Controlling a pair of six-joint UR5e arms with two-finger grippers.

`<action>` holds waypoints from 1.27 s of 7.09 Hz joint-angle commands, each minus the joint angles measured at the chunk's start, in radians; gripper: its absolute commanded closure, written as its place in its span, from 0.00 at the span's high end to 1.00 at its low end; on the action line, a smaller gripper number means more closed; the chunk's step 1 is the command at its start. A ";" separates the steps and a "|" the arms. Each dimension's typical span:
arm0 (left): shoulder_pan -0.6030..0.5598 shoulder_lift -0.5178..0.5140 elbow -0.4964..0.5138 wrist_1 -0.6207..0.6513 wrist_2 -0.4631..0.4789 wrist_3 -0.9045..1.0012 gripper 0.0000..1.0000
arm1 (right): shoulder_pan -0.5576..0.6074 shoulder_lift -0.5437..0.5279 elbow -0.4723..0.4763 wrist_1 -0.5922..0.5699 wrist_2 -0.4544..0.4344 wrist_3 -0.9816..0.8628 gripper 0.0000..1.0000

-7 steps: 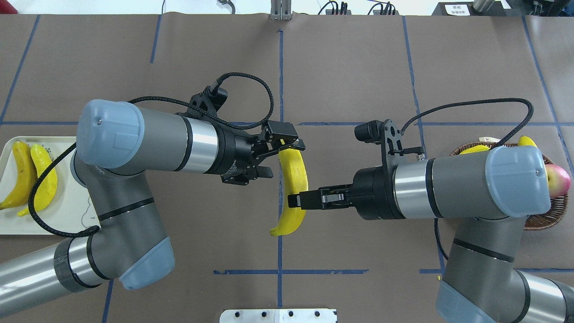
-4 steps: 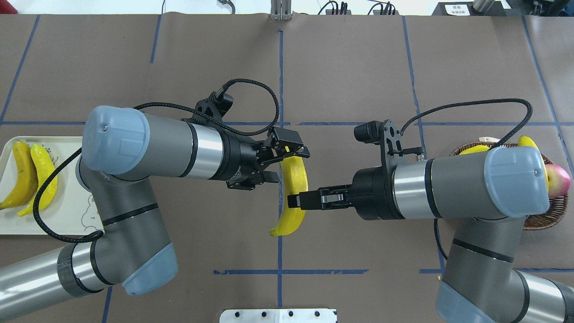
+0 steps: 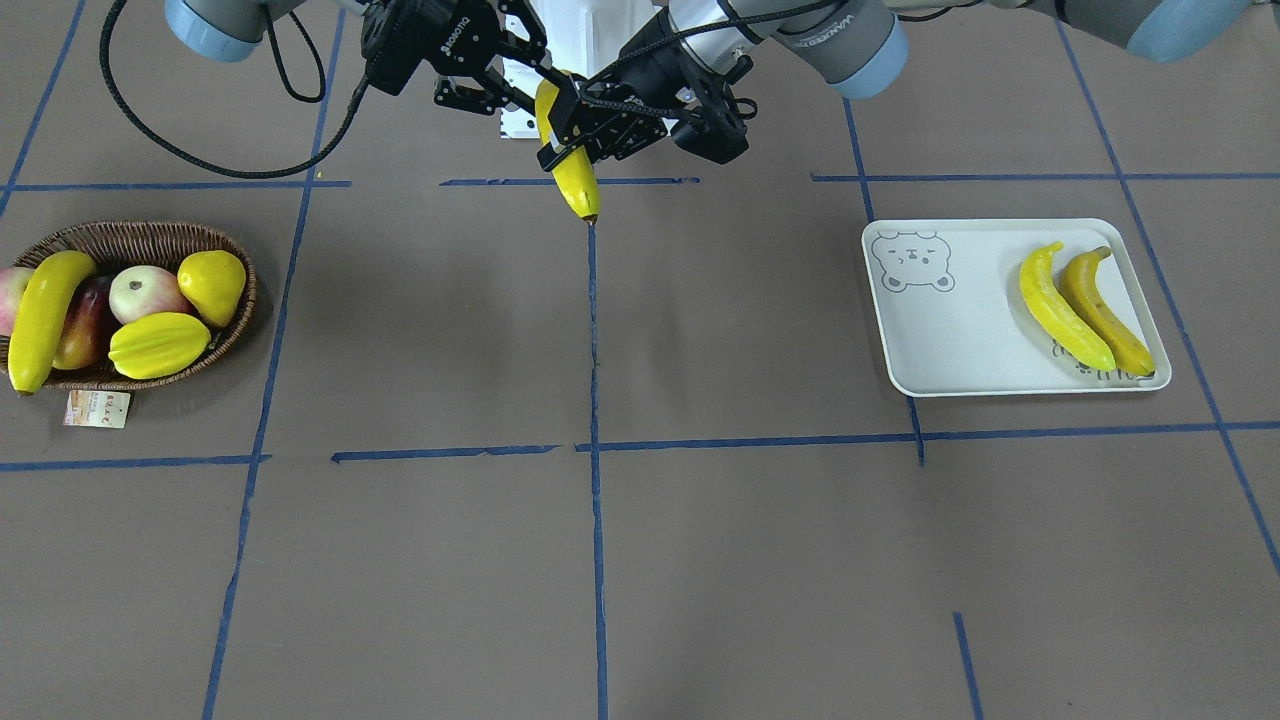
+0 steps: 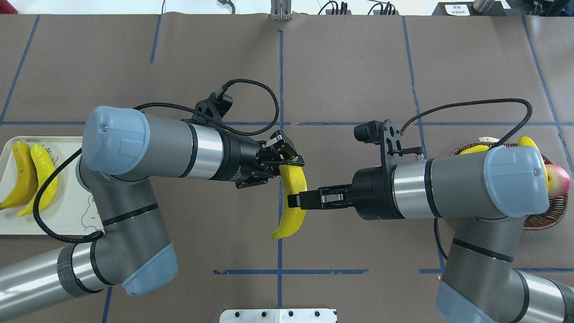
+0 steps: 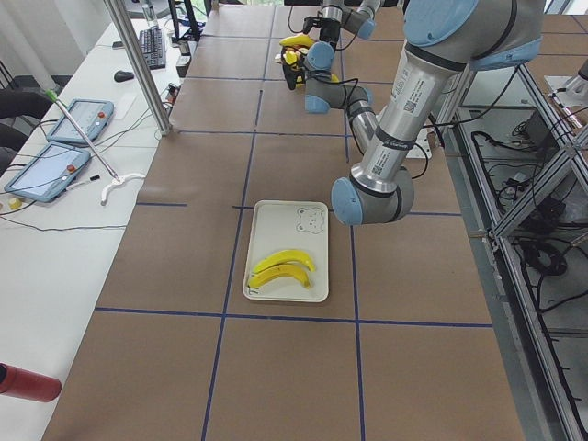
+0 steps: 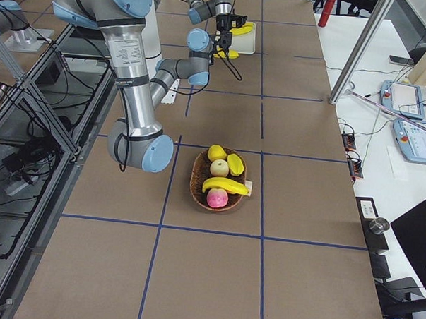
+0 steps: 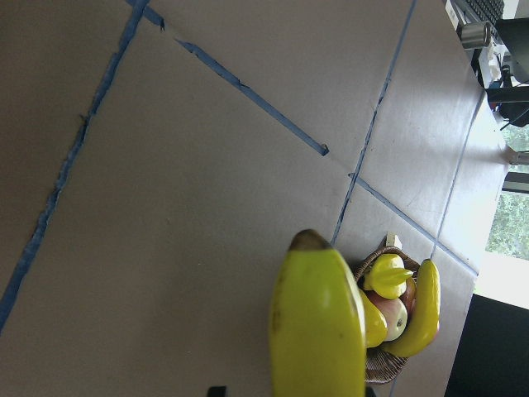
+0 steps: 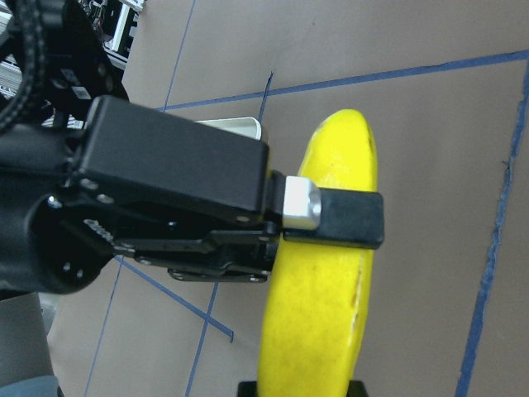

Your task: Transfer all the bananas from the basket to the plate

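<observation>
At the far left of the overhead view, the plate (image 4: 18, 222) carries 2 bananas (image 4: 23, 170) side by side. The left arm's black cable (image 4: 36, 199) loops across it just beside them. Next comes the left end effector (image 4: 288, 160), pressed onto the upper end of a 3rd banana (image 4: 296, 179) hanging in the air over the middle of the table (image 4: 358, 67). Lower on the same fruit, the right end effector (image 4: 293, 200) pinches its midsection from the other side, so both arms hold 1 banana at once. At the far right, the basket (image 4: 549, 217) holds a 4th banana (image 3: 40, 315) among an apple (image 4: 558, 179) and other fruit.

This looks like mid hand-over, with about half the job left. The left hold sits near the tapering end, so once the right lets go, the long free length may swing or slide out and drop. If the left arm pulls away before the right jaws part, the fruit could be twisted loose. On the return, that cable might nudge the 2 placed bananas.
</observation>
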 commanded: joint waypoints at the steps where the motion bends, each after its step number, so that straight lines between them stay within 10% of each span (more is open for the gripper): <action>1: 0.001 0.000 0.011 0.000 0.000 -0.002 0.00 | 0.003 -0.001 0.006 0.000 0.001 0.024 1.00; 5: -0.014 0.017 0.039 0.026 0.003 0.029 0.00 | 0.008 0.002 0.011 -0.002 -0.005 0.072 1.00; 9: -0.132 0.110 -0.005 0.509 0.002 0.385 0.00 | 0.033 -0.027 0.015 -0.014 -0.011 0.074 1.00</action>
